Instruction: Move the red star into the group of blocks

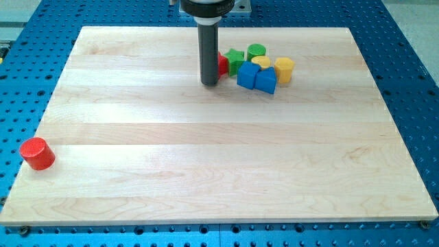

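The red star point(223, 64) lies near the view's top centre, mostly hidden behind my rod, touching the left side of the group. The group holds a green star point(235, 60), a green cylinder point(256, 50), two yellow pieces and two blue blocks point(247, 75) point(265, 81). My tip point(209, 83) rests on the board just left of the red star and of the left blue block.
A red cylinder point(37, 153) stands alone near the wooden board's left edge point(41, 123), low in the view. Blue perforated table surrounds the board.
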{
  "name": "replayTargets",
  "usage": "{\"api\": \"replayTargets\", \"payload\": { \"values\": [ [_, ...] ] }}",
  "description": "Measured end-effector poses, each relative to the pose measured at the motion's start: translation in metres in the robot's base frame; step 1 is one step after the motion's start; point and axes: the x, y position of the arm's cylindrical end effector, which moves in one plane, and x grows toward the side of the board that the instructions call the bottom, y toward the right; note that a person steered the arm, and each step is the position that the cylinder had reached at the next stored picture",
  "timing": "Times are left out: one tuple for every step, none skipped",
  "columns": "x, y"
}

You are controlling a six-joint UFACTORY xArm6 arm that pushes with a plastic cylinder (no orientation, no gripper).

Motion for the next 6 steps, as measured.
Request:
{"api": "replayTargets", "payload": {
  "values": [
    [0.042, -0.005],
    [0.025, -0.026],
    [0.003, -0.059],
    [-0.021, -0.031],
    [-0.026, -0.037],
    [-0.036, -0.003]
  ]
}}
